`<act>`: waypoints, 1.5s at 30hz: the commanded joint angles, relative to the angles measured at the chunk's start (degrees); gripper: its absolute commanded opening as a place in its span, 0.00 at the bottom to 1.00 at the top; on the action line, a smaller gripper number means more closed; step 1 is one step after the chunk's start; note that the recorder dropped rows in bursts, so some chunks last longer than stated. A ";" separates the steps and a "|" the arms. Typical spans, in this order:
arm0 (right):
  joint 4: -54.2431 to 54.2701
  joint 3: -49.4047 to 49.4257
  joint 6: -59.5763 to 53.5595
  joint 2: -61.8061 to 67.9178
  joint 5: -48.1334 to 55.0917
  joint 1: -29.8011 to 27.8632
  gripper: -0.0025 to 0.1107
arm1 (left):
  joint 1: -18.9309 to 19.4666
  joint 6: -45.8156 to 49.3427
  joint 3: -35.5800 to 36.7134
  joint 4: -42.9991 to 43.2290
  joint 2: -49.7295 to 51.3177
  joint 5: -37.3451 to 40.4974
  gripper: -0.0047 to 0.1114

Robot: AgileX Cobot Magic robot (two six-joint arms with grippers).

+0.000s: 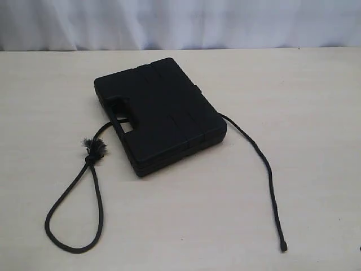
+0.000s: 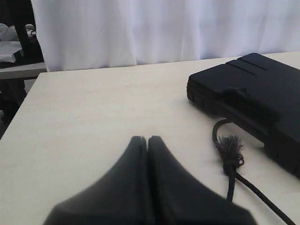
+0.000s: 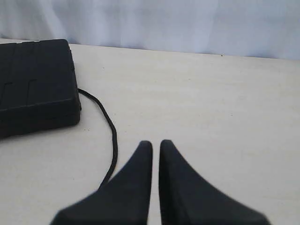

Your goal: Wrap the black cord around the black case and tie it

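Observation:
The black case (image 1: 161,113) lies flat on the table, its handle slot facing front left. The black cord (image 1: 269,180) passes under it. One length trails off to the right and ends at a tip near the front edge. The other comes out by the handle, forms a loop on the left and carries a knot with a frayed tuft. Neither gripper shows in the exterior view. My left gripper (image 2: 147,138) is shut and empty, hovering beside the cord's tuft (image 2: 229,149) and short of the case (image 2: 262,89). My right gripper (image 3: 156,143) is shut and empty, next to the cord (image 3: 110,131), the case (image 3: 37,79) beyond.
The pale wooden table (image 1: 316,101) ends at a white curtain (image 1: 180,22) along the back. In the left wrist view the table's side edge (image 2: 23,108) drops off toward dark furniture (image 2: 11,51).

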 commanded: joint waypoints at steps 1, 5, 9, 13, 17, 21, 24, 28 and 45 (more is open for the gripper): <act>-0.39 0.09 0.00 -0.32 0.10 -0.11 0.07 | -0.28 0.14 0.19 1.08 -0.21 -0.73 0.04; -0.39 0.09 0.00 -0.32 0.10 -0.11 0.07 | -0.28 -0.49 0.19 0.07 -0.21 -5.92 0.04; -0.39 0.09 0.00 -0.32 0.10 -0.11 0.07 | -0.28 -0.51 0.19 -12.94 -0.21 -16.41 0.04; -0.39 0.09 0.00 -0.32 0.10 -0.11 0.07 | -0.28 -0.51 0.19 -24.52 -0.21 -24.47 0.04; -0.39 0.09 0.00 -0.32 0.10 -0.11 0.07 | -0.28 -0.51 0.19 -26.05 -0.21 -25.49 0.04; -2.06 0.09 -0.79 -0.32 0.10 -0.11 0.07 | -0.28 -3.91 0.19 -26.05 -0.21 -31.93 0.04; -2.06 0.09 -0.79 -0.32 0.10 -0.11 0.07 | -0.28 -12.09 0.19 -24.85 -0.21 -37.63 0.04; -2.06 0.09 -0.79 -0.32 0.10 -0.11 0.07 | -0.28 -28.87 0.19 -7.94 -0.21 -51.00 0.04; -2.06 0.09 -0.79 -0.32 0.10 -0.11 0.07 | -0.12 -37.95 -25.83 16.04 38.30 -63.65 0.04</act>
